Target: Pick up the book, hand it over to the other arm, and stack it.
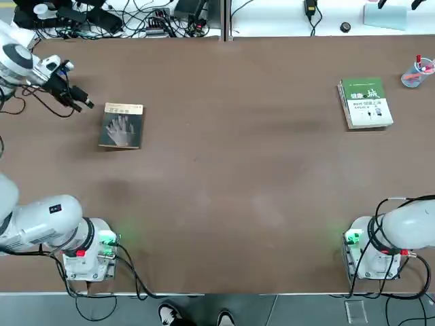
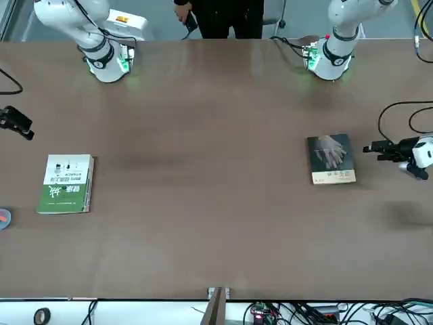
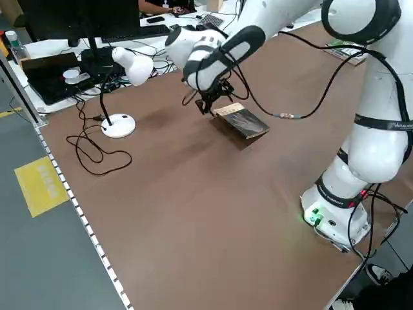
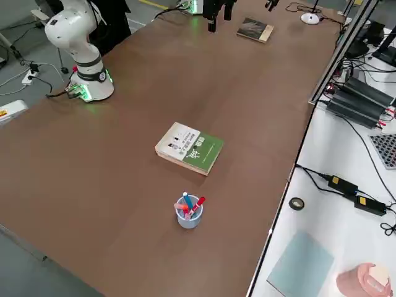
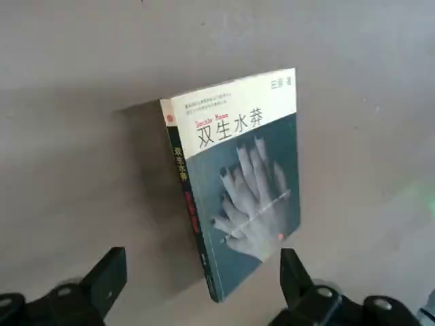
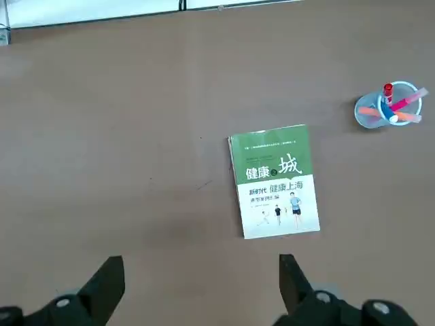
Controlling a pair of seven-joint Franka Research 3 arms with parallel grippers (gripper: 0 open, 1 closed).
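The book (image 1: 121, 126) is a small dark grey paperback with a pale hand on the cover and a tan band. It lies flat at the far left of the table, also seen as the book (image 2: 331, 159) from across. My left gripper (image 1: 85, 103) is open, just left of the book's edge, its fingers pointing at it. In the left wrist view the book (image 5: 238, 183) lies just beyond the open gripper (image 5: 200, 285), not touching its fingertips (image 5: 109, 275). My right gripper (image 6: 200, 288) is open and empty, high over the table's right side.
A green-and-white book (image 1: 366, 103) lies at the far right, with a clear cup of pens (image 1: 416, 72) beyond it. A white desk lamp (image 3: 126, 71) and cables sit on the table near the left edge. A person's shoes (image 1: 197, 316) show at the near edge.
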